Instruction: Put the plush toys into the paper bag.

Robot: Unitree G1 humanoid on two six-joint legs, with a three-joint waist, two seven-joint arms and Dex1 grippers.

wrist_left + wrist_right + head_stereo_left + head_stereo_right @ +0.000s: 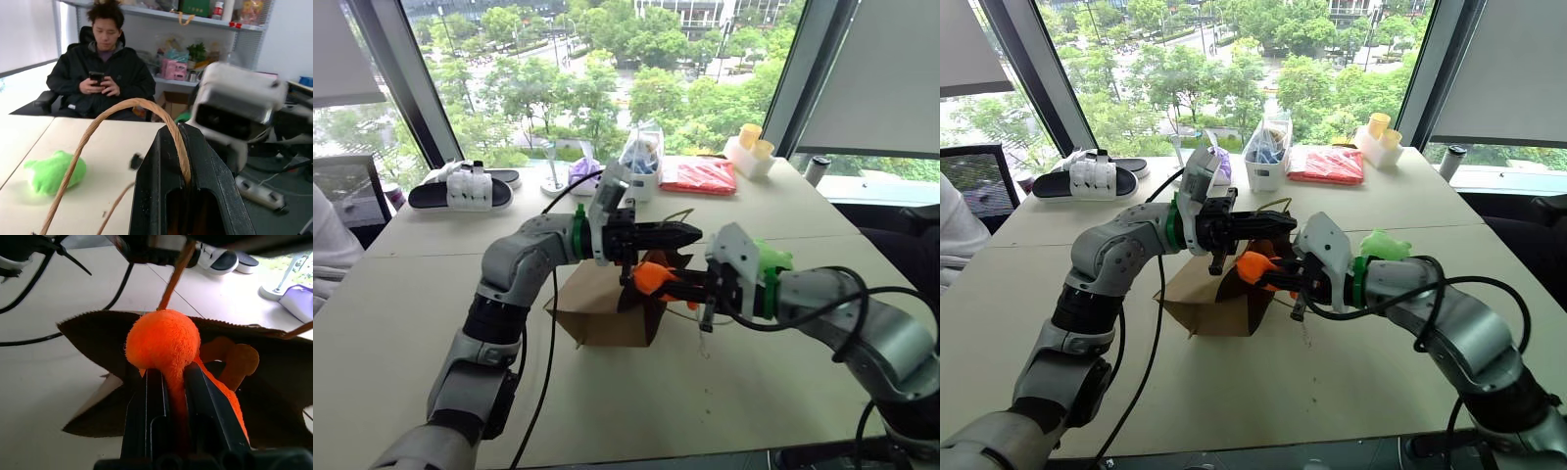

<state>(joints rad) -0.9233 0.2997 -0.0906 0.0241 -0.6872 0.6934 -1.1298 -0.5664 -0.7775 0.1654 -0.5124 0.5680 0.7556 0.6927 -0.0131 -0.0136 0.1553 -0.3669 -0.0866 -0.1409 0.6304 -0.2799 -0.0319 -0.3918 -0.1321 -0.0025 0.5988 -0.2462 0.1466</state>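
The brown paper bag [604, 315] lies on the table with its mouth open toward my right arm. My left gripper [691, 235] is shut on the bag's cord handle [122, 110] and holds it up above the mouth. My right gripper [672, 280] is shut on the orange plush toy [164, 342] and holds it right at the bag's mouth [274, 362]. The light green plush toy [1383, 243] rests on the table beyond my right wrist, apart from the bag.
At the back of the table [411, 323] are black-and-white slippers [460, 188], a purple pouch [582, 174], a clear container [641, 162], a red packet [700, 176] and yellow cups [751, 142]. A seated person [102, 63] shows in the left wrist view.
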